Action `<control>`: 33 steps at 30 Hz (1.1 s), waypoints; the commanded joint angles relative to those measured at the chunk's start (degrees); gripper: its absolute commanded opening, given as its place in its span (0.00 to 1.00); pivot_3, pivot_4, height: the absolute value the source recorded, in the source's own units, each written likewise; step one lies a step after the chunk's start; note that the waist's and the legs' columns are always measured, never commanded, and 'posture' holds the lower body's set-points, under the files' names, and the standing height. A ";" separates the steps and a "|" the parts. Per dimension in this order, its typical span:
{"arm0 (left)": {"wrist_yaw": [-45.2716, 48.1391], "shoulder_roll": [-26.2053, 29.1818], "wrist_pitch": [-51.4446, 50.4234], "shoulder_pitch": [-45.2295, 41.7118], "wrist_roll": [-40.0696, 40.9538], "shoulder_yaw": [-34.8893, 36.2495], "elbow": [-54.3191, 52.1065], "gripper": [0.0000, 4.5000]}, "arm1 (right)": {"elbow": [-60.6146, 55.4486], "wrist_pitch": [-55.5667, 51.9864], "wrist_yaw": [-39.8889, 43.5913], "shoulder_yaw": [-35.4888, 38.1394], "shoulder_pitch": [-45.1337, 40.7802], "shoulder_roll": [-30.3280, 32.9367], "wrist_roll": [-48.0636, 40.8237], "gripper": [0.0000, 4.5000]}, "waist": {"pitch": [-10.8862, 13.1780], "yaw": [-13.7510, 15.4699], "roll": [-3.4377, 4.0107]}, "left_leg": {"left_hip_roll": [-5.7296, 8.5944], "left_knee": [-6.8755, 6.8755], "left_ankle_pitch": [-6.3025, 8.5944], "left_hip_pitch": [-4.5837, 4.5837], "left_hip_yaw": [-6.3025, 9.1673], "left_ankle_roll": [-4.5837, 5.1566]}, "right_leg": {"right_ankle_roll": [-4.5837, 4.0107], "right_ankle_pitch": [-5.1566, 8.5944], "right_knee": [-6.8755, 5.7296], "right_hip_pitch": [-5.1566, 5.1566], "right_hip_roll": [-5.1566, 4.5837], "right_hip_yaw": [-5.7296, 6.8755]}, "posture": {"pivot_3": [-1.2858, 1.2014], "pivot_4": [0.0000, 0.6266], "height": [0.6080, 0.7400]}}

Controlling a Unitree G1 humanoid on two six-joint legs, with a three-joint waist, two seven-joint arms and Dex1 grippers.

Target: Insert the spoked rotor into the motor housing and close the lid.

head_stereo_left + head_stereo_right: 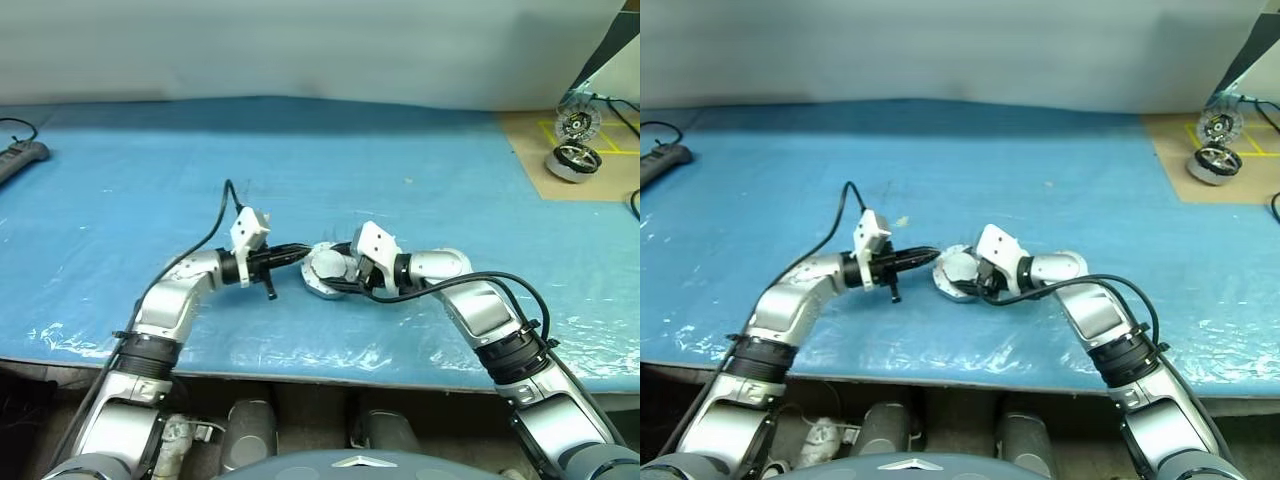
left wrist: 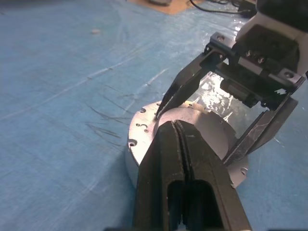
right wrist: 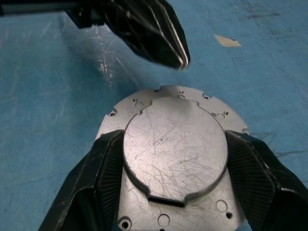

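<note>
The motor housing (image 3: 144,108) sits closed on the blue-covered counter (image 1: 400,140), near its front edge and between the two arms; its lid (image 3: 174,144) lies flat on top, plain scratched grey face up, so the inside of the housing is hidden. The right end effector (image 3: 174,185) straddles it from the robot's right, its two black fingers (image 3: 101,178) set wide apart against opposite edges of the lid, gripping the closed housing across the disc; the fingers lie at a low slant toward the robot's left. The left end effector (image 2: 179,130) comes in from the other side, roughly level, with its two fingers pressed together and nothing between them; the joined tip hangs just over the housing's rim on the side away from the right wrist, and whether it touches the metal I cannot tell. Far off at the counter's right rear, on a brown board (image 1: 530,150), stand a second hinged motor (image 1: 573,160) and its raised disc (image 1: 578,123); a black power strip (image 1: 22,157) lies at the far left edge.
</note>
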State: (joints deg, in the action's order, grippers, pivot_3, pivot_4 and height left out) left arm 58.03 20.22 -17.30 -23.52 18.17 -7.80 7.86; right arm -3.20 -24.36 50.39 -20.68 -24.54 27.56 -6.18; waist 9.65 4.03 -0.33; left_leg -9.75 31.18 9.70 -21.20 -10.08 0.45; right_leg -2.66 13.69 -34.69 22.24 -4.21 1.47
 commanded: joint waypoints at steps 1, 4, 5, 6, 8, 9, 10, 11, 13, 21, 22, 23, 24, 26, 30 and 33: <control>-0.87 0.28 3.30 -1.46 -3.45 -1.73 2.61 0.00 | 3.67 -3.99 -0.01 -2.42 2.67 1.00 2.35 0.65 | 0.00 0.00 0.00 | -0.01 -0.02 0.00 0.00 0.00 0.00 | -0.02 0.01 0.00 0.00 0.00 0.03 | 0.52 0.24 1.00; -0.11 1.22 6.09 -1.90 -4.81 -1.70 6.22 0.00 | 3.20 -4.44 -0.43 -2.18 2.97 1.26 2.32 0.65 | -0.01 0.06 0.01 | -0.01 0.01 0.01 0.03 0.00 -0.01 | -0.01 0.05 0.02 -0.04 0.00 0.03 | 0.52 0.24 1.00; 0.38 1.50 6.78 -1.90 -4.82 -1.53 7.17 0.00 | 3.07 -4.59 -0.55 -2.07 3.10 1.38 2.27 0.65 | -0.02 0.08 0.01 | 0.00 0.04 0.01 0.10 0.00 -0.01 | 0.00 0.05 0.03 -0.12 -0.01 0.03 | 0.52 0.24 1.00; 0.64 1.75 7.37 -1.95 -5.07 -1.57 8.17 0.00 | 2.94 -4.68 -0.61 -1.97 3.24 1.51 2.21 0.65 | -0.03 0.12 0.02 | 0.01 0.05 0.01 0.14 0.00 -0.01 | 0.01 0.05 0.03 -0.17 -0.02 0.02 | 0.52 0.24 1.00; 2.00 2.24 9.52 -1.82 -5.74 -2.10 10.48 0.00 | 2.61 -4.79 -0.70 -1.83 3.66 1.72 2.20 0.65 | -0.08 0.29 0.03 | 0.03 0.07 0.01 0.17 0.00 -0.01 | 0.02 0.06 0.03 -0.20 -0.03 0.01 | 0.52 0.24 1.00; 2.70 2.25 11.23 -1.78 -6.19 -2.42 11.85 0.00 | 2.41 -4.84 -0.70 -1.78 3.86 1.83 2.22 0.65 | -0.17 0.37 0.03 | 0.02 0.06 0.01 0.17 0.01 -0.01 | 0.03 0.06 0.03 -0.21 -0.04 0.01 | 0.52 0.24 1.00; 3.26 2.03 11.93 -1.80 -6.15 -2.57 12.83 0.00 | 2.27 -4.86 -0.70 -1.74 4.04 1.89 2.21 0.65 | -0.24 0.41 0.02 | 0.02 0.05 0.01 0.17 0.01 -0.01 | 0.03 0.07 0.05 -0.21 -0.04 0.01 | 0.52 0.24 1.00; 3.78 1.78 12.13 -1.88 -5.98 -2.70 13.51 0.00 | 2.17 -4.91 -0.73 -1.74 4.16 1.92 2.22 0.65 | -0.30 0.44 0.01 | 0.02 0.04 0.01 0.17 0.01 -0.02 | 0.04 0.07 0.06 -0.21 -0.04 0.01 | 0.52 0.24 1.00; 4.56 1.15 13.26 -2.40 -6.07 -3.13 14.49 0.00 | 2.27 -4.69 -0.87 -1.79 4.18 2.11 2.52 0.65 | -0.39 0.52 0.03 | 0.02 0.02 0.01 0.17 0.01 -0.02 | 0.05 0.08 0.06 -0.20 -0.04 0.01 | 0.52 0.24 1.00; 5.65 -1.15 14.30 -3.50 -6.65 -3.85 15.30 0.00 | 2.92 -3.63 -1.58 -2.08 4.31 1.61 3.04 0.65 | -0.46 1.19 0.03 | 0.02 0.02 0.01 0.20 0.01 -0.02 | 0.07 0.09 0.06 -0.21 -0.06 0.01 | 0.52 0.24 1.00; 6.38 -1.18 14.13 -3.50 -6.36 -3.93 15.18 0.00 | 2.87 -3.59 -1.76 -2.25 4.46 1.41 3.10 0.65 | -0.48 1.23 0.03 | 0.02 0.00 0.01 0.20 0.01 -0.02 | 0.08 0.10 0.06 -0.21 -0.06 0.01 | 0.52 0.24 1.00; 6.84 -1.19 13.99 -3.52 -6.19 -3.95 15.17 0.00 | 2.80 -3.60 -1.86 -2.36 4.56 1.28 3.11 0.65 | -0.51 1.24 0.03 | 0.02 -0.01 0.01 0.21 0.01 -0.02 | 0.08 0.10 0.06 -0.21 -0.06 0.01 | 0.52 0.24 1.00; 7.30 -1.05 13.80 -3.58 -6.19 -4.02 15.31 0.00 | 2.72 -3.70 -1.83 -2.47 4.61 1.19 3.03 0.65 | -0.54 1.25 0.03 | 0.01 -0.02 0.01 0.21 0.01 -0.03 | 0.09 0.10 0.06 -0.20 -0.06 0.01 | 0.52 0.24 1.00; 8.04 -0.50 14.28 -3.60 -6.86 -4.22 16.17 0.00 | 2.76 -3.35 -1.94 -2.61 4.60 1.06 3.11 0.65 | -0.58 1.28 0.02 | 0.02 -0.04 0.01 0.21 0.01 -0.03 | 0.09 0.11 0.08 -0.21 -0.06 0.01 | 0.52 0.24 1.00; 8.66 0.21 15.36 -3.20 -7.78 -4.49 16.61 0.00 | 3.04 -2.55 -0.39 -1.71 4.04 0.75 1.34 0.81 | -0.64 1.28 -0.07 | 0.02 -0.07 0.01 0.21 0.01 -0.03 | 0.36 0.26 0.10 -0.19 -0.06 0.00 | 0.52 0.24 1.00; 8.51 0.21 15.69 -3.48 -8.15 -4.61 17.14 0.00 | 2.86 -4.77 -2.09 1.06 2.99 -1.18 -0.62 0.99 | -0.65 1.28 -0.07 | 0.02 -0.16 0.01 0.21 0.00 -0.03 | 0.23 0.20 0.15 -0.17 -0.06 0.00 | 0.52 0.24 1.00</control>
State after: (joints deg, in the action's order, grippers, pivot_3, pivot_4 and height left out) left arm 65.83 20.33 -1.36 -27.46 11.83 -10.39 23.75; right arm -3.61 -25.30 49.34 -19.27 -22.84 26.75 -6.99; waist 9.00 5.32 -0.40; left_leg -9.72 31.01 9.71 -21.00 -10.08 0.41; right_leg -2.50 13.85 -34.54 22.09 -4.26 1.47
